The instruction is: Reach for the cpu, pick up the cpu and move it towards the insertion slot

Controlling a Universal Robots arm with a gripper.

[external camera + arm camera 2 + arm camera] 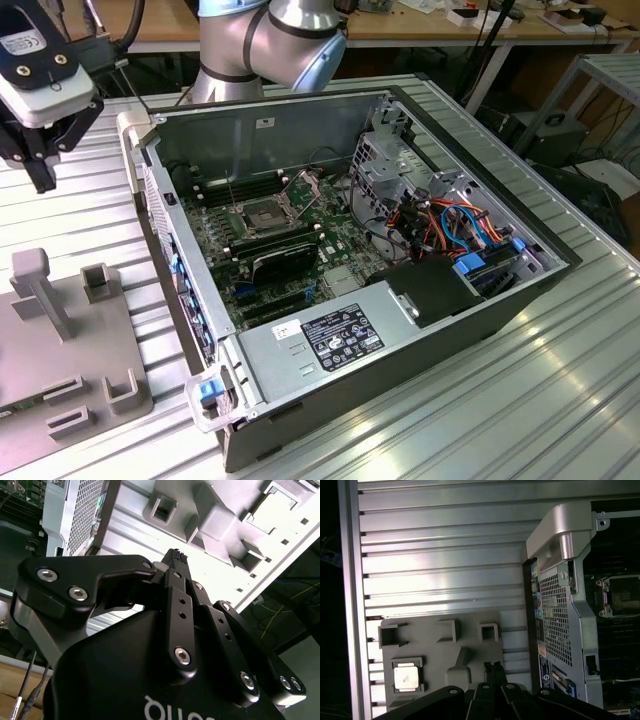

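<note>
Near the empty, pressed-together jaws, the thin beige-silver square cpu (407,676) is lying in a grey tray (432,655); likely light, stiff, fragile, best pinched by its edges.

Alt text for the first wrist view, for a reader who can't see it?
The cpu lies in a recess of a grey fixture plate on a ribbed metal table; the shut gripper hangs over the plate, apart from the cpu. Beside the plate is an open computer case with the insertion slot inside.
</note>
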